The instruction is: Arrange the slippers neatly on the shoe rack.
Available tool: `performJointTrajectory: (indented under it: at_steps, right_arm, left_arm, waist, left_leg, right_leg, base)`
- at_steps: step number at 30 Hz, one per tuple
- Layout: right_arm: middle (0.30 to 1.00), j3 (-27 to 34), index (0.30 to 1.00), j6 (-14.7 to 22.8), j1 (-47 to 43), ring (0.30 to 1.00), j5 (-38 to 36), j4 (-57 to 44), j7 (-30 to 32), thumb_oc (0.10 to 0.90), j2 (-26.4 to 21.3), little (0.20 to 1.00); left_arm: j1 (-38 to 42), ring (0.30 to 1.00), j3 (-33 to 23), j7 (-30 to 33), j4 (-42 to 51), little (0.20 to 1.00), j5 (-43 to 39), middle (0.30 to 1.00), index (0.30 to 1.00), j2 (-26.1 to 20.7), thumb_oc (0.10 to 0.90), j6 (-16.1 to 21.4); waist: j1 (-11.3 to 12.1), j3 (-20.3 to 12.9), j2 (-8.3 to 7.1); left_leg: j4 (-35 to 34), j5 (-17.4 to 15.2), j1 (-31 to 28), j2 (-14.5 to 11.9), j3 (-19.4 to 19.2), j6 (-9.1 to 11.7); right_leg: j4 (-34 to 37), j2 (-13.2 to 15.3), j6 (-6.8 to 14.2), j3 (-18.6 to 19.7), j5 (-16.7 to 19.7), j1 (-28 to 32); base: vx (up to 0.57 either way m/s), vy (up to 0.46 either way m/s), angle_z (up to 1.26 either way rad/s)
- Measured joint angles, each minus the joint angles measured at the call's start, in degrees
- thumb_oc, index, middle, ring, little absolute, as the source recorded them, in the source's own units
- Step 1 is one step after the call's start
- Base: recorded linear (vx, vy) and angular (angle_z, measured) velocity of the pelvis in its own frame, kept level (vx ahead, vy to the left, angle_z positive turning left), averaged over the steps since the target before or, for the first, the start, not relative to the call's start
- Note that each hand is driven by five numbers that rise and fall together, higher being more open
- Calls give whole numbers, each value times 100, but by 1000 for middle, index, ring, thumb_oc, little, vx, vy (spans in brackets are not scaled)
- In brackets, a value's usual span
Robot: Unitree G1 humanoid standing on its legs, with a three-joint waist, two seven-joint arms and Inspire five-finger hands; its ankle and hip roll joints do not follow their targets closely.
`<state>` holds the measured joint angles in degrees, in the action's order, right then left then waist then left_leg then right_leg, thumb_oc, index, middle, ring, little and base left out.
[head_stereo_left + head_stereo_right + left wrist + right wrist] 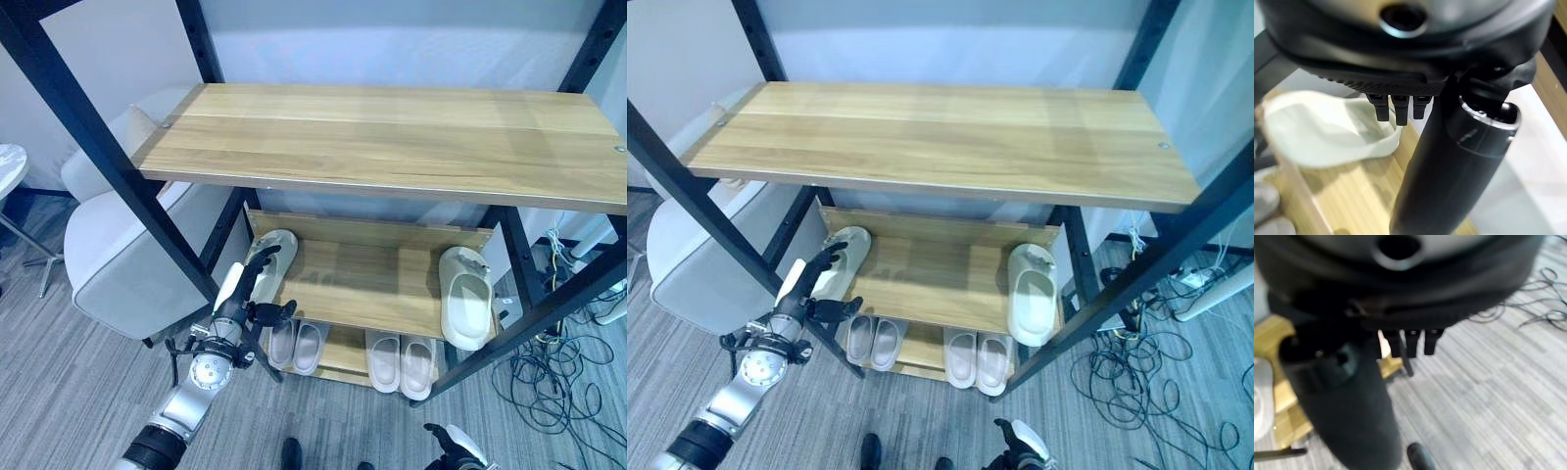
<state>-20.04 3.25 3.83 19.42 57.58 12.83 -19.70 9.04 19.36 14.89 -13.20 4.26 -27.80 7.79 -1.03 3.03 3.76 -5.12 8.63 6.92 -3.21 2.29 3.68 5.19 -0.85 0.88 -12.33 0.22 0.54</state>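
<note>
Slippers sit on the shoe rack (382,147): one slipper (277,257) at the middle shelf's left end, another (465,297) at its right end, two pairs (353,354) on the bottom shelf. The left hand (257,294), fingers spread and holding nothing, hovers just beside the left slipper. The right hand (453,446) hangs well above the floor, fingers extended.
</note>
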Motion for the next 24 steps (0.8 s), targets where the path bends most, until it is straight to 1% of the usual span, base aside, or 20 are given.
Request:
performJointTrajectory:
  at_steps: [5,7,9,11,12,18,21,23,24]
  right_arm:
    - [900,-3,900,2,-4,900,0,2,-2,800,-2,900]
    - [900,-36,900,4,-15,900,0,-5,-2,800,-3,900]
    - [900,-51,900,5,-14,900,0,-8,-2,800,-3,900]
    - [900,-78,900,16,-43,900,1,-7,-2,800,-3,900]
    - [900,-81,900,16,-53,900,1,5,-3,800,-3,900]
    - [900,-118,900,20,-59,900,1,5,-9,800,-4,900]
    - [900,-190,900,22,-67,900,2,6,-11,800,-5,900]
    - [900,-198,900,23,-63,900,2,5,-13,800,-8,900]
    - [900,-198,900,28,-73,900,2,4,-13,800,-8,900]
  left_arm:
    - [248,900,3,10,-271,900,524,900,900,-204,800,-5]
    - [326,900,-14,150,-394,900,774,900,900,-342,800,-13]
    - [330,900,-16,214,-436,900,851,900,900,-380,800,-28]
    - [372,900,6,220,-532,900,1219,900,900,-538,800,-42]
    - [450,900,18,234,-671,900,1354,900,900,-537,800,-47]
    - [762,900,94,327,-1089,900,1637,900,900,-539,800,-67]
    - [774,900,121,379,-1159,900,1737,900,900,-540,800,-71]
    - [972,900,334,458,-1398,900,1798,900,900,-575,800,-69]
    - [1011,900,363,462,-1440,900,1836,900,900,-584,800,-70]
  waist:
    - [-39,-7,6]
    - [-85,-16,9]
    - [-120,-17,10]
    - [-130,-27,1]
    - [-126,-63,8]
    - [-168,-69,5]
    - [-169,-243,2]
    - [-159,-259,-8]
    - [-155,-275,-12]
  left_leg:
    - [0,1,65,5,-13,-1]
    - [1,3,136,-2,-17,-2]
    - [1,4,152,0,-18,-2]
    - [1,3,197,-9,-119,-2]
    - [1,3,245,-17,-169,-2]
    - [1,4,265,-43,-186,-2]
    - [0,18,430,-64,-191,18]
    - [1,29,438,-67,-195,27]
    - [1,29,456,-70,-197,29]
  right_leg:
    - [-10,12,0,22,20,-86]
    - [-27,6,-6,42,34,-170]
    - [-27,10,-31,45,59,-187]
    - [-28,12,-30,137,98,-274]
    - [-27,12,-11,170,119,-337]
    - [-24,7,-21,189,139,-370]
    - [-26,-4,-21,196,153,-544]
    - [-38,-5,-37,195,177,-558]
    - [-47,-5,-5,196,155,-583]
  base:
    - [1,6,-3]
    - [-18,16,-5]
    - [-10,10,-3]
    - [-1,14,-19]
    - [3,17,-20]
    - [1,5,-3]
    - [-2,3,-1]
    - [0,0,0]
    - [0,0,0]
